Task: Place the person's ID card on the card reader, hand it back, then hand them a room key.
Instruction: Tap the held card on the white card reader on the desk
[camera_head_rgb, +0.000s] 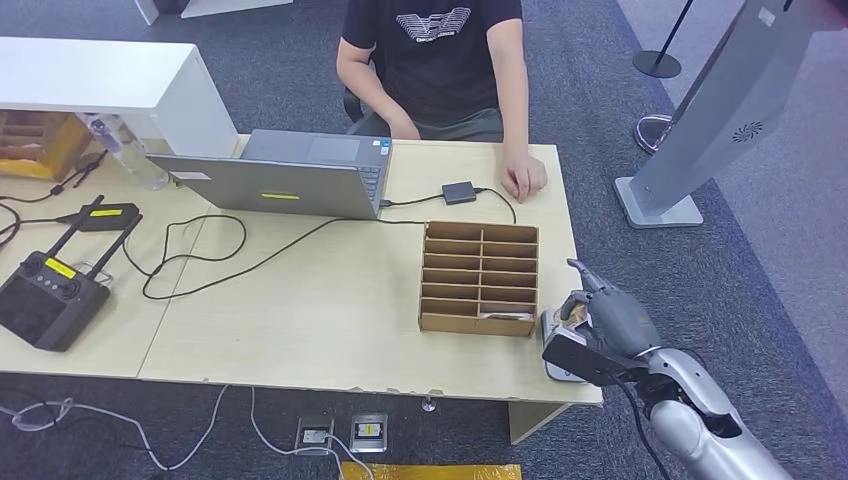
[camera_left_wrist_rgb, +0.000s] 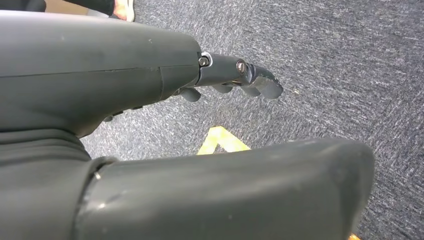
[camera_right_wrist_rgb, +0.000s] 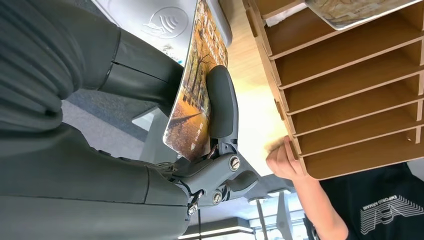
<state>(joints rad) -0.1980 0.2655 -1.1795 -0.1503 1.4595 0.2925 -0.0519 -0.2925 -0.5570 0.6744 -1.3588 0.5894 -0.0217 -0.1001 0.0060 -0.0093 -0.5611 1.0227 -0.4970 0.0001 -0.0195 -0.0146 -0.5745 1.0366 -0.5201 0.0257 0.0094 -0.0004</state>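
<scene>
Grey carpet surrounds the tabletop (camera_head_rgb: 330, 330), where a person (camera_head_rgb: 440, 60) sits at the far edge, one hand resting there. At the near right corner, beside the wooden rack (camera_head_rgb: 480, 278), my right hand (camera_head_rgb: 600, 320) pinches the ID card (camera_right_wrist_rgb: 192, 100) over the white card reader (camera_right_wrist_rgb: 165, 22). My left hand (camera_left_wrist_rgb: 235, 75) hangs empty, fingers loosely apart. I judge the edgewise card could slip, or catch on the rack.

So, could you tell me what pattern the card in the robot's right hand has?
An autumn street scene in orange-gold on the card, clearest in the right wrist view.
</scene>
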